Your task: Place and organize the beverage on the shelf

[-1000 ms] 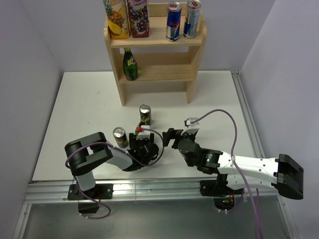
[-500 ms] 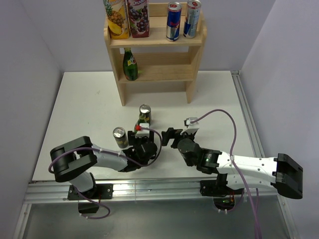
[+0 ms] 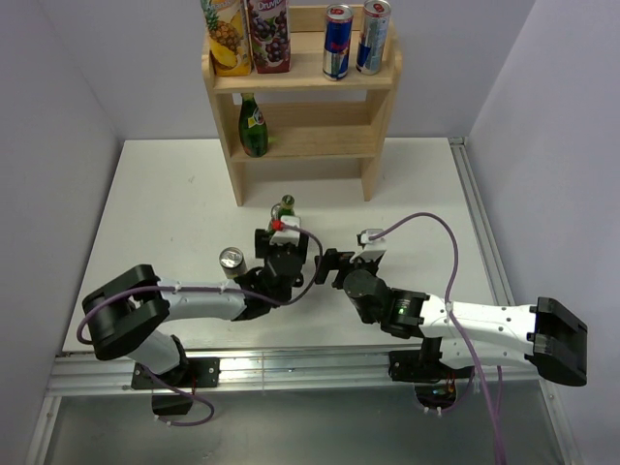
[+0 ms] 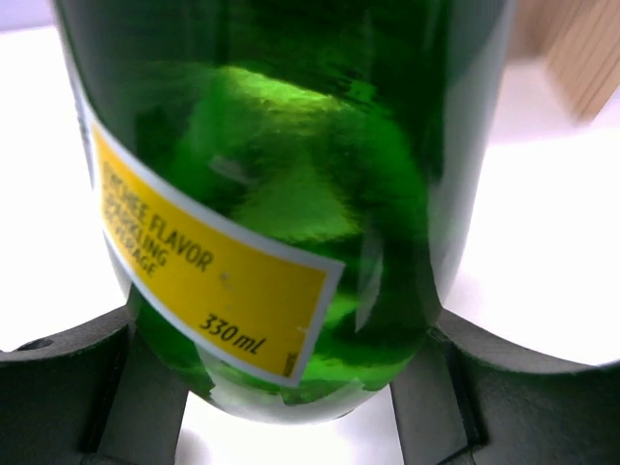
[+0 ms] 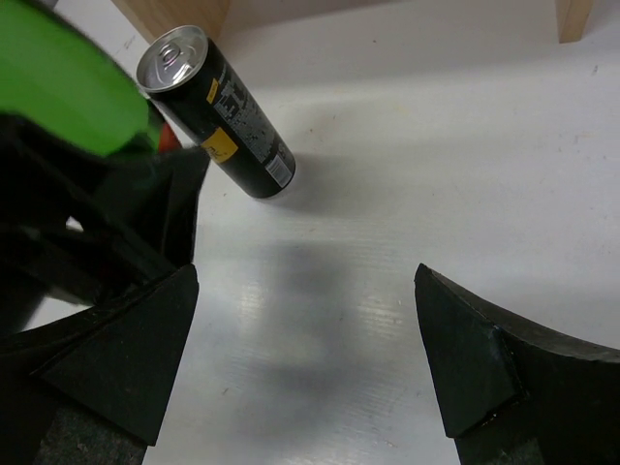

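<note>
Broadly, a white table (image 3: pixel 165 203) bearing the shelf (image 3: pixel 235 174) sits between pale walls (image 3: pixel 53 107).

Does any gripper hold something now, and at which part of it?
The left gripper holds the green bottle by its lower body. The right gripper is open and empty.

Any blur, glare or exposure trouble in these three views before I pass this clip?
Left wrist: green drink fills the frame, label readable, background blown out white. Right wrist: black can crisp, green shape at top left out of focus, soft shadow on the table. Top external: evenly lit, sharp, no glare.
</note>
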